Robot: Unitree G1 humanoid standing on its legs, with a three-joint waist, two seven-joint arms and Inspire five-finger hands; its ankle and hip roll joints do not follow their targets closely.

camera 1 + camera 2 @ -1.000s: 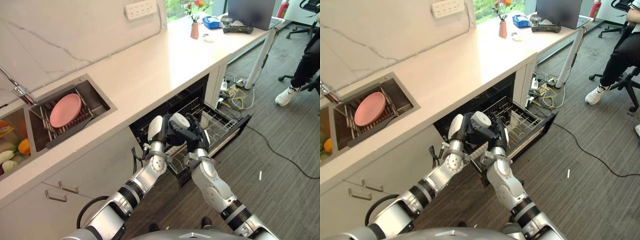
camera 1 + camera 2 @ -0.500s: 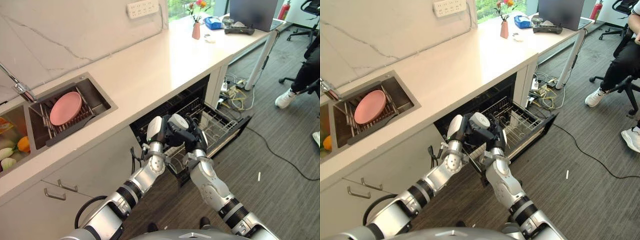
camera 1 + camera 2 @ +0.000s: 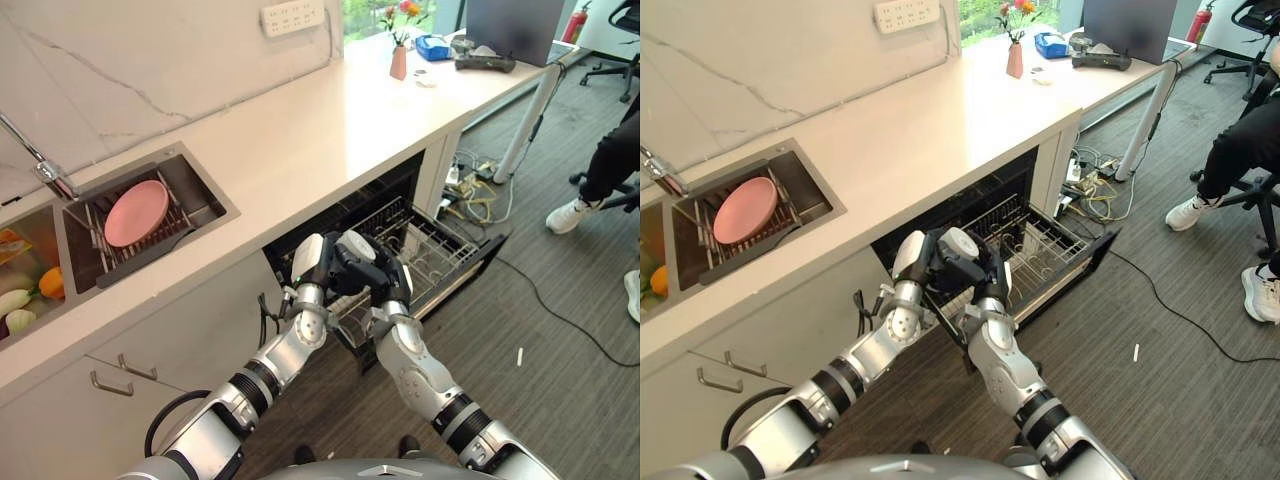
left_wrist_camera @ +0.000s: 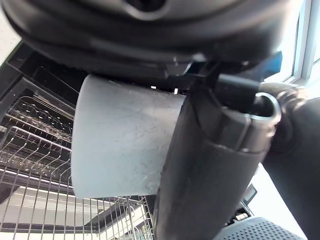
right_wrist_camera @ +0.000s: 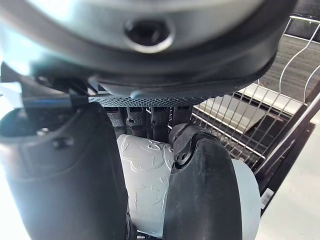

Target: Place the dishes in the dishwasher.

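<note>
Both hands, left (image 3: 338, 268) and right (image 3: 385, 283), curled round pale cup (image 4: 120, 140) above rack (image 3: 425, 245). Probably light, rigid, slippery; best gripped by wall.

No readable text, label, number or sign appears anywhere here. The pale grey cup (image 5: 150, 190) in the robot's hands carries only faint raised patterning, not letters. The white power strip (image 3: 292, 16) on the wall above the countertop's (image 3: 300, 130) back edge shows sockets but no legible marking.
</note>
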